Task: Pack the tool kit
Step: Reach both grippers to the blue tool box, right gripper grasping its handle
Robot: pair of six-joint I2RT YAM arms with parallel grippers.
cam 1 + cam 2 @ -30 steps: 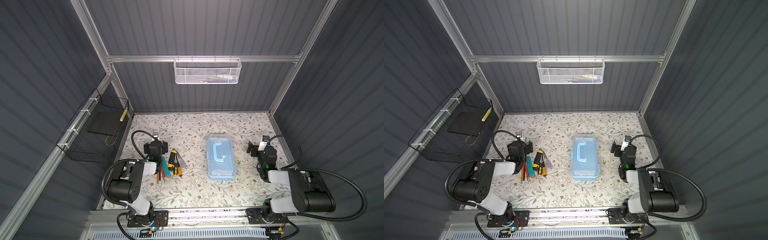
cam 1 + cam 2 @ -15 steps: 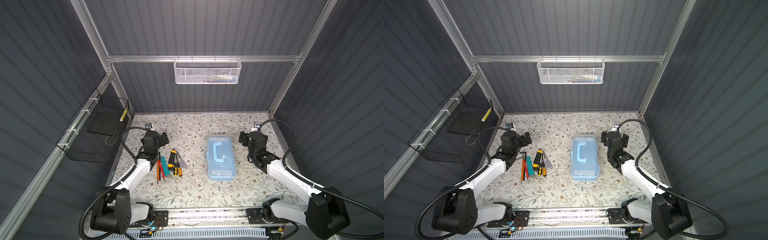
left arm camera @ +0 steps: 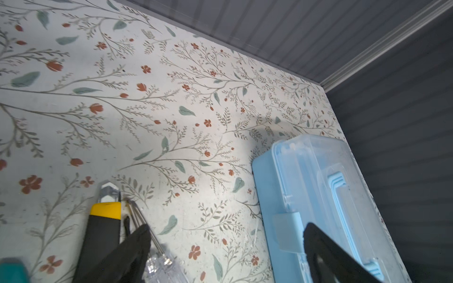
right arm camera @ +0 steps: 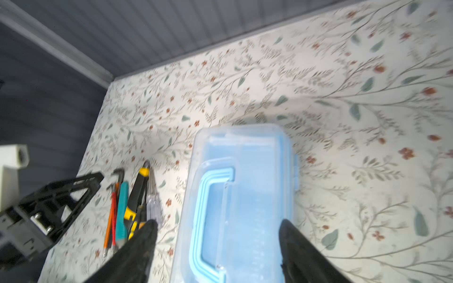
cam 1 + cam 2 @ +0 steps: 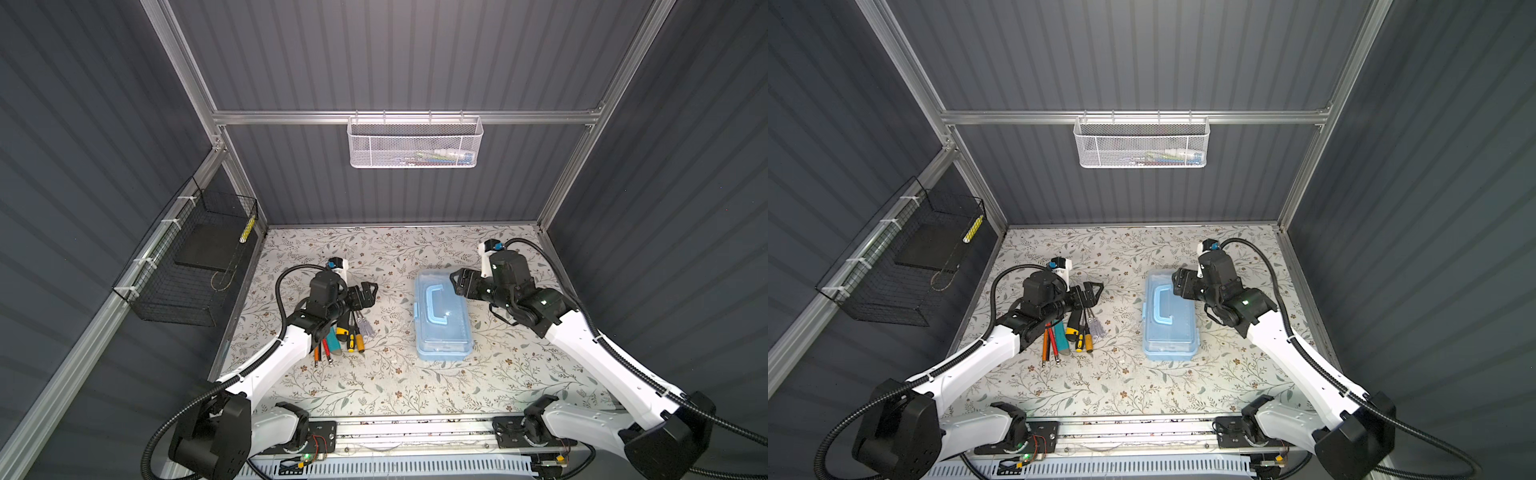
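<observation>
The tool kit's light-blue box (image 5: 451,332) (image 5: 1177,332) lies on the floral table with its clear lid down and its arched handle (image 5: 436,305) flat on top. To its left, yellow-black screwdrivers, a utility knife (image 3: 103,227) and thin hex keys lie side by side as a row of tools (image 5: 340,336) (image 5: 1069,332) (image 4: 132,203). My left gripper (image 5: 368,291) (image 5: 1094,289) (image 3: 226,226) hangs open over the far ends of those tools, holding nothing. My right gripper (image 5: 457,282) (image 5: 1179,282) (image 4: 218,223) is open above the box's far end (image 4: 245,152), one finger toward each long side.
A white mesh basket (image 5: 415,145) hangs on the back wall and a black wire basket (image 5: 195,266) on the left wall. Dark ribbed walls close in the table on three sides. The arm bases sit along the front rail.
Both arms have stretched out from a folded pose near the front. The left gripper came in over the tools, and the right gripper came in over the box.
</observation>
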